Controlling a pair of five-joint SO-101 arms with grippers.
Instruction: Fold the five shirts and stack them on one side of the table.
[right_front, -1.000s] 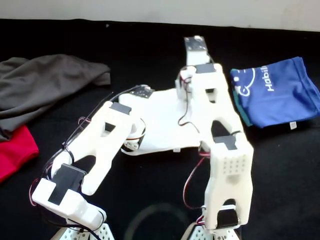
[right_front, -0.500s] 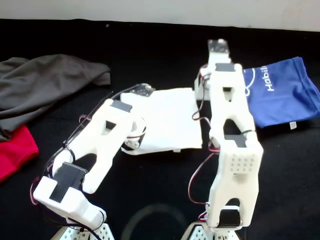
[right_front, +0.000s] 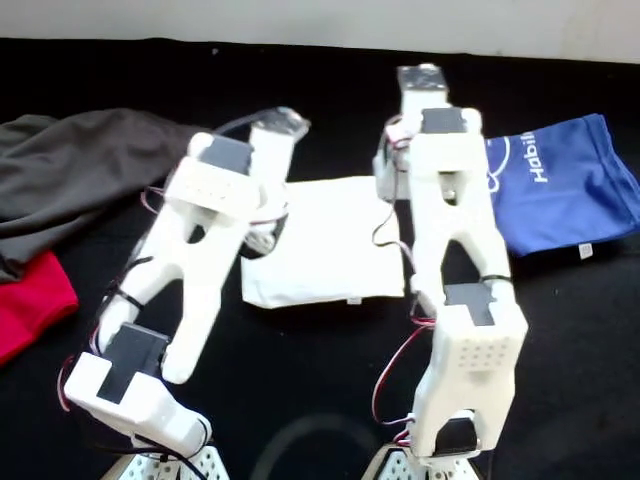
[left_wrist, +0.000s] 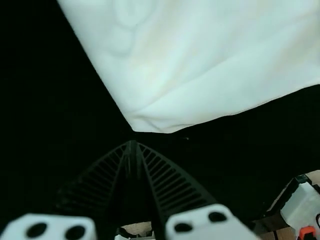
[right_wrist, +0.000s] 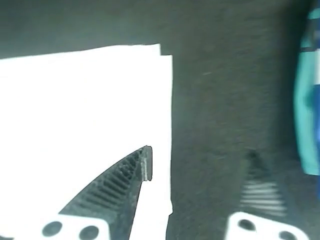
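Left gripper (left_wrist: 132, 146) fingers pressed together, empty, just off white shirt (left_wrist: 200, 60) corner. Right gripper (right_wrist: 200, 153) fingers wide, straddling shirt's right edge.

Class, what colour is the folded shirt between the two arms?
The shirt is white; best in the high view.

A strip of bare tabletop (right_wrist: 215, 100) lay open between the white shirt (right_wrist: 75, 100) and the blue shirt (right_wrist: 309, 100) beside it.

Matte black table (right_front: 300, 90), a pale strip of wall (right_front: 400, 20) along its far edge.
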